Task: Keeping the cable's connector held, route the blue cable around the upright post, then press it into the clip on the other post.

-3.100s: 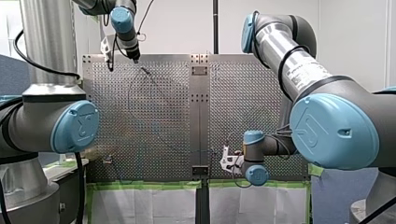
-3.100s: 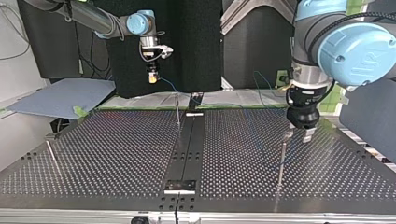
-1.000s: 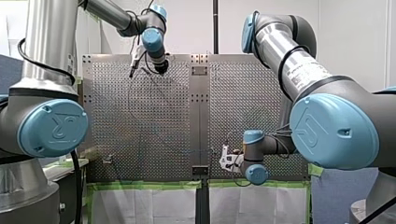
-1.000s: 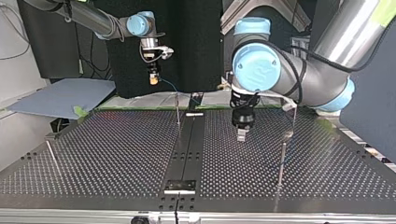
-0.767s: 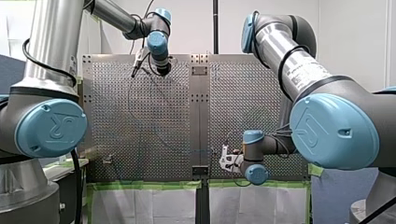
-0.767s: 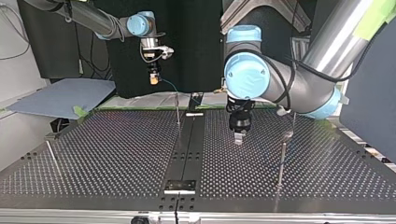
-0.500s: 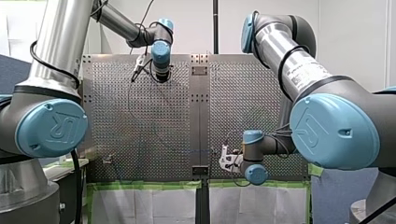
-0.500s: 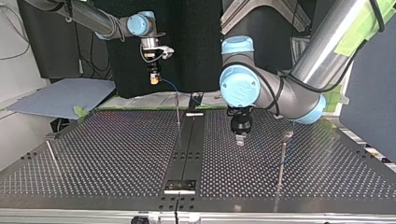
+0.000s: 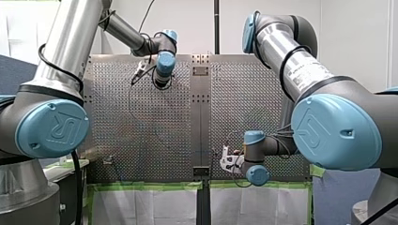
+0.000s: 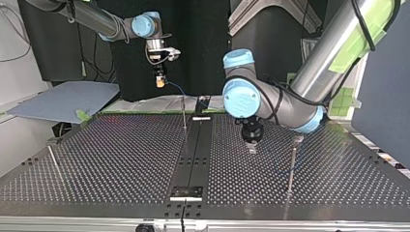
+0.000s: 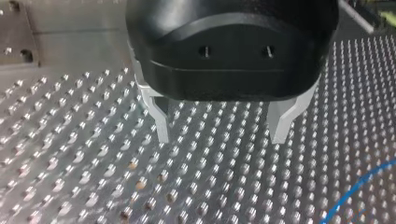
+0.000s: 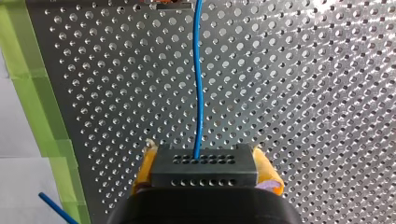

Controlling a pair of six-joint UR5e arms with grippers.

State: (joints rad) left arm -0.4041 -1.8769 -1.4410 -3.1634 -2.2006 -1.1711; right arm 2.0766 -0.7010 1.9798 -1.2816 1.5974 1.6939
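Observation:
In the right wrist view my right gripper [image 12: 205,173] has its yellow pads [image 12: 144,168] shut on the black connector [image 12: 205,164]. The blue cable [image 12: 198,84] runs straight out of it over the perforated plate. The top view shows that gripper [image 10: 159,82] hanging above the table's far edge, with the cable [image 10: 176,90] dropping toward a thin upright post [image 10: 184,115]. My left gripper [image 11: 221,139] hovers open and empty just over the plate, a loop of cable [image 11: 359,186] off to its side. It [image 10: 251,146] stands between the middle rail and the clip post [image 10: 292,164].
Another thin post [image 10: 54,162] stands at the top view's left. A dark rail [image 10: 193,154] runs down the middle of the perforated table [image 10: 121,164]. Green tape [image 12: 32,79] lines the plate's edge near my right gripper.
My left arm has swung from the clip post toward the middle rail in the top view and dropped closer to the plate, fingers still open. My right arm has held still with the connector.

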